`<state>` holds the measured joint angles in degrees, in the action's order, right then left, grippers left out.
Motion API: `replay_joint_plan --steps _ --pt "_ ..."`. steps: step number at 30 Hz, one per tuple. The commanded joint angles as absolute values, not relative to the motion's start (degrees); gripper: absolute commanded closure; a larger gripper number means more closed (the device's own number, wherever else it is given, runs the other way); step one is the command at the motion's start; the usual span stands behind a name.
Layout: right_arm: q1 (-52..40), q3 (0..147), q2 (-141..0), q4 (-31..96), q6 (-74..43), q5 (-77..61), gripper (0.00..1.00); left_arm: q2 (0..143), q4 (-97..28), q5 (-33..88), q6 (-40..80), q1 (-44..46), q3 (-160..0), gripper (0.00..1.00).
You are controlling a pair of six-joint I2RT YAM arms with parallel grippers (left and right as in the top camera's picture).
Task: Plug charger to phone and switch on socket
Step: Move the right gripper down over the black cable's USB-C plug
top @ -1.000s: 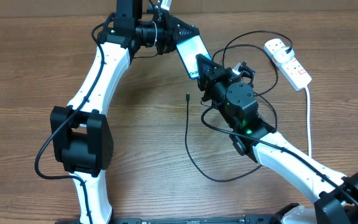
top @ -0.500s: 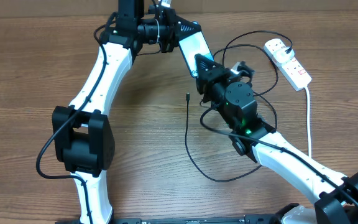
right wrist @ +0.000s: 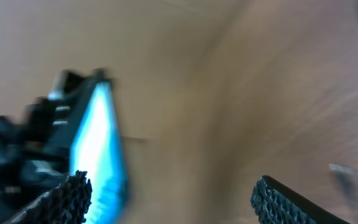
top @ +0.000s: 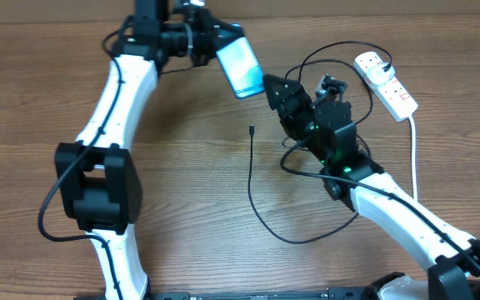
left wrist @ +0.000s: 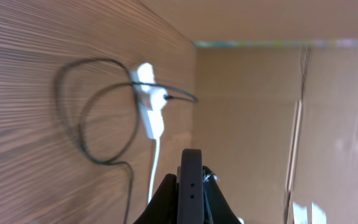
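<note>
My left gripper [top: 221,48] is shut on the top end of the phone [top: 240,68] and holds it above the table, its light blue screen up. The left wrist view shows the phone [left wrist: 191,186] edge-on, pinched between the two black fingers. Just right of the phone, my right gripper [top: 278,93] stands open and holds nothing. In its blurred wrist view the phone [right wrist: 98,146] glows by the left finger, beyond the wide-apart pads [right wrist: 73,194]. The charger [top: 251,171] lies on the wood, its tip below the phone. The socket [top: 387,83] lies at the far right, a plug in it.
The black cable loops under and around my right arm [top: 373,192] and up to the socket [left wrist: 150,109]. A thick white cord [top: 413,158] runs from the socket toward the front edge. A cardboard wall [left wrist: 253,106] stands behind the table.
My right gripper has opened and let go of the phone's lower end, drawing back to the right. The left arm has carried the phone up and to the left.
</note>
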<state>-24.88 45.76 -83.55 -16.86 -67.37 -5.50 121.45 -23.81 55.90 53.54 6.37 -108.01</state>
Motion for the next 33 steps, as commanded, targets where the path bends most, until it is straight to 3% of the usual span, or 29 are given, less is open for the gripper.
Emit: replay_joint_plan --steps 1,5,7,11,17,24,26,29,33 --pt "-23.2 50.2 -81.0 -6.5 -55.6 -9.7 0.17 121.1 -27.1 54.5 51.2 2.5 -108.9 0.96" --pt "-23.2 60.0 -82.4 14.7 -43.2 -6.5 0.14 121.1 -31.9 54.0 51.2 -1.4 -108.9 0.96" --pt "-23.2 65.8 -85.1 23.4 -36.0 -5.6 0.19 121.1 -33.2 54.7 50.5 -3.2 -108.9 0.96" --pt "-23.3 71.0 -90.9 30.7 -27.7 -6.9 0.25 121.1 -33.1 59.4 47.1 -5.2 -108.9 0.96" --pt "-24.1 72.2 -99.1 31.6 -22.3 -11.3 0.4 121.1 -33.0 66.5 45.8 -6.6 -108.9 0.96" --pt "-28.8 72.1 -105.9 27.6 -20.7 -6.7 0.57 121.1 -33.0 68.3 45.6 -6.8 -108.9 0.96" --pt "-29.8 72.1 -107.0 26.2 -20.7 -4.9 0.69 121.1 -33.0 68.6 45.7 -6.8 -108.9 0.96" --pt "-31.0 72.1 -108.4 24.9 -20.9 -2.5 0.81 121.1 -33.0 69.0 45.8 -6.7 -108.9 0.96" --pt "-31.8 72.1 -110.9 23.9 -21.9 0.5 0.84 121.1 -33.0 69.4 45.8 -6.7 -108.9 0.96"
